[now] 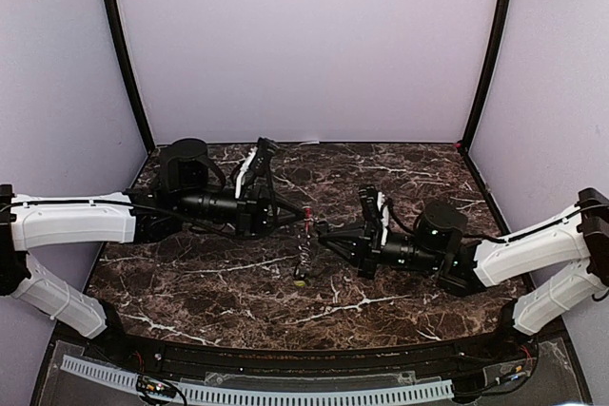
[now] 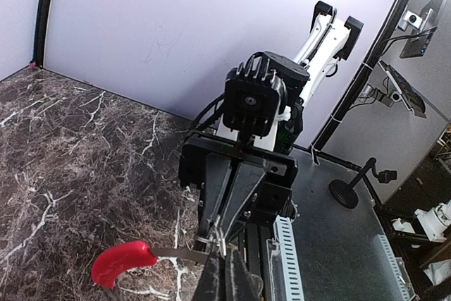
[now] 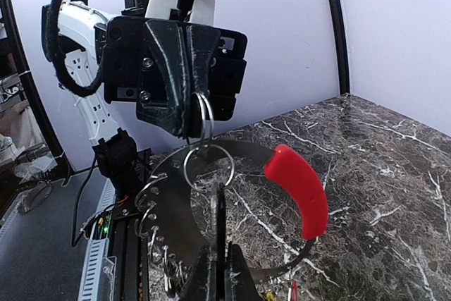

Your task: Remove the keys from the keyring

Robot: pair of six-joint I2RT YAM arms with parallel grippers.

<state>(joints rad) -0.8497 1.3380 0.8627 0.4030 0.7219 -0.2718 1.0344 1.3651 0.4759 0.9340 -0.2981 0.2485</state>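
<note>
The keyring [image 3: 169, 206] is a flat grey crescent with a red segment [image 3: 299, 188], hanging between both grippers above the table. Several small split rings thread its holes. My left gripper [image 3: 190, 130] is shut on one small split ring [image 3: 206, 114] from the side. My right gripper [image 3: 217, 247] is shut on a thin metal blade [image 3: 220, 213], apparently a key seen edge-on, linked to another ring [image 3: 209, 166]. Keys with red and yellow heads [image 3: 282, 292] hang low. In the top view the keyring [image 1: 306, 225] hangs between left gripper [image 1: 301, 212] and right gripper [image 1: 322, 232], keys [image 1: 303, 263] dangling. In the left wrist view the red segment [image 2: 123, 262] sits left of my left gripper [image 2: 221, 254].
The dark marble table [image 1: 228, 282] has purple walls on three sides. A slotted white cable strip [image 1: 257, 393] runs along the near edge. Camera stands and equipment [image 2: 394, 89] are beyond the table in the left wrist view.
</note>
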